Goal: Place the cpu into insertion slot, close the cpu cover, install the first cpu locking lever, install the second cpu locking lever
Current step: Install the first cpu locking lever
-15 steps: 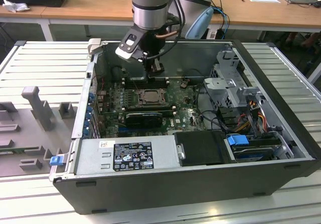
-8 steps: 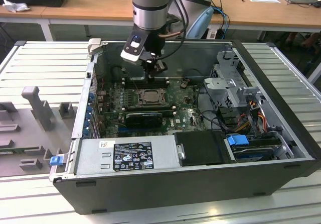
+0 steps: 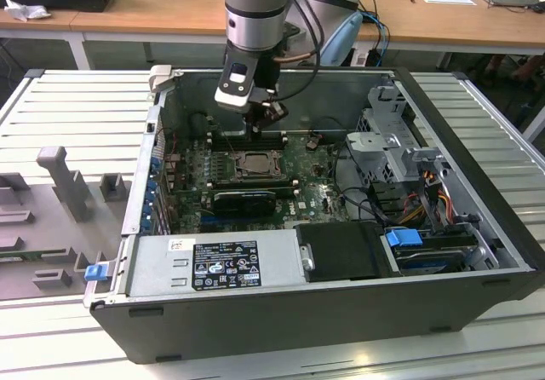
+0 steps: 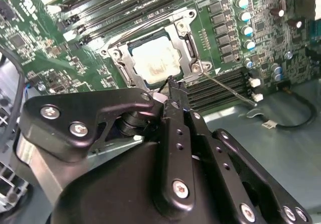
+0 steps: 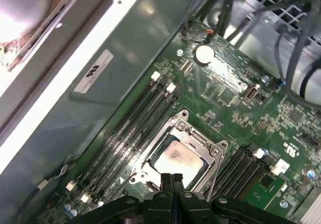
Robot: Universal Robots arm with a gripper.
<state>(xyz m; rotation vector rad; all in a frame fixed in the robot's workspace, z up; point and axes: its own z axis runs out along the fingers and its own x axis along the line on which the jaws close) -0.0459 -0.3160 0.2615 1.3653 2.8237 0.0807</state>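
The gripper (image 5: pixel 171 179), fingers pressed together, hovered at an edge of the cpu cover (image 5: pixel 213 152), which lay closed over the cpu (image 5: pixel 175 156); a thin lever (image 4: pixel 228 87) stuck out beside it

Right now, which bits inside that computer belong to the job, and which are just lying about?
Job: cpu, cpu cover lying over it, locking lever, pincer shut at the cover's edge.
Just lying about: memory slots, coin battery, power supply, cables.
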